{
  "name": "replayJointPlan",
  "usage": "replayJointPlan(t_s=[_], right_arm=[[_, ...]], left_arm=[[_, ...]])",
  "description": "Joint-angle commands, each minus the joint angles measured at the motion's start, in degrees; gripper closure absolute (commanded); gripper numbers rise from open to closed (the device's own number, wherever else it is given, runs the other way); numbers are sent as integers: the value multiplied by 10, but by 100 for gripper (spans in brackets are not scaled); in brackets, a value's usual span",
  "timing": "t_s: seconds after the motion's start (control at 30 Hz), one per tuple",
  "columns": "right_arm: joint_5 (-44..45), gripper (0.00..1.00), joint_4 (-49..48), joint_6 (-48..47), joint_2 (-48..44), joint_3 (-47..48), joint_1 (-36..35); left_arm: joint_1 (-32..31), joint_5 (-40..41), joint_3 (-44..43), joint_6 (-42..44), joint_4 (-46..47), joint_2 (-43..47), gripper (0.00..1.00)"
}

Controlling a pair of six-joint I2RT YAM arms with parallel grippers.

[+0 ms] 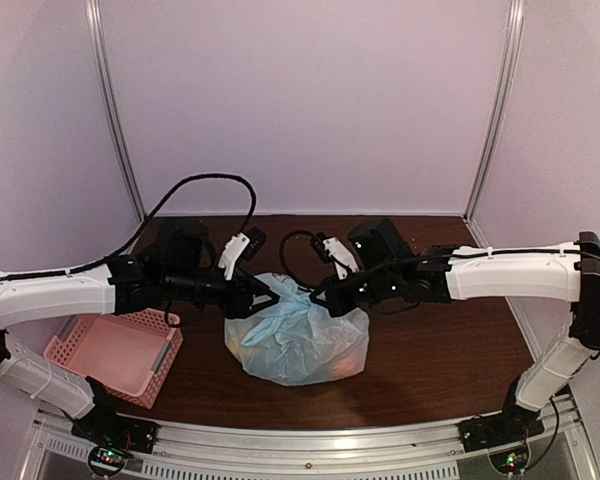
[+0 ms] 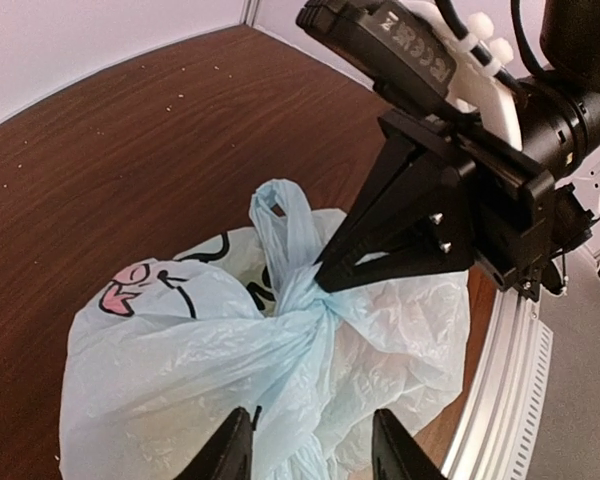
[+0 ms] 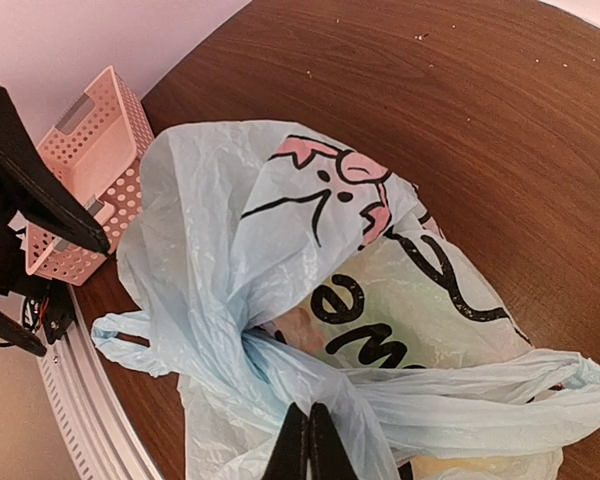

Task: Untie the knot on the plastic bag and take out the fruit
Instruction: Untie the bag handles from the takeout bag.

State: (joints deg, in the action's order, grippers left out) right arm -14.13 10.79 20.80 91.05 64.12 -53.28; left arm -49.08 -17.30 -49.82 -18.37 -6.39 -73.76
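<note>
- Right hand (image 2: pixel 325 278) has its two fingers pressed together, pinching the thin plastic of the plastic bag (image 1: pixel 295 345) right at the knot (image 2: pixel 302 303).
- Left hand (image 2: pixel 313 415) is spread, with none of the bag's plastic between its fingers yet. The right wrist view shows its dark fingers apart beside the bag, and no grip can be seen.
- The two hands face each other over the top of the bag, close together, with both arms reaching in from the sides.
- The knot sits at the top of the bag and is tied. One handle loop (image 2: pixel 280 205) stands up above it.
- The bag rests near the middle of the table (image 1: pixel 430 340), slumped and crumpled. A pink-and-black cartoon print (image 2: pixel 140 285) and dark lettering show on its sides.
- The fruit (image 1: pixel 352 358) is inside the bag, showing only as orange and yellowish patches through the pale blue plastic. The single pieces cannot be told apart.
- A pink perforated basket (image 1: pixel 110 355) sits on the table's left near corner, well apart from the bag.
- The table is dark brown wood grain, dotted with small pale specks.
- Plain pale walls (image 1: pixel 300 100) close in the back and sides, joined by slim metal posts (image 1: pixel 115 110).
- A silver metal rail (image 1: pixel 310 440) runs along the near edge and carries the arm bases.
</note>
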Motion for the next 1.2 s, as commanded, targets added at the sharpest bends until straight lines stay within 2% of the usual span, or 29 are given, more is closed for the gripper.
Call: replayJointPlan(t_s=[0.0, 0.2, 0.8, 1.0, 1.17], right_arm=[[-6, 100, -11, 5, -13, -7, 4], [-7, 100, -12, 8, -12, -5, 4], [-14, 100, -19, 11, -12, -6, 4], [-15, 100, -19, 11, -13, -7, 4], [-15, 100, -21, 11, -12, -7, 4]], left_arm=[[-6, -10, -8, 7, 18, -25, 61], [-14, -6, -26, 29, -4, -52, 63], [-49, 82, -71, 72, -47, -96, 57], [-57, 122, -71, 74, -54, -100, 66], [-62, 126, -70, 70, -54, -103, 66]])
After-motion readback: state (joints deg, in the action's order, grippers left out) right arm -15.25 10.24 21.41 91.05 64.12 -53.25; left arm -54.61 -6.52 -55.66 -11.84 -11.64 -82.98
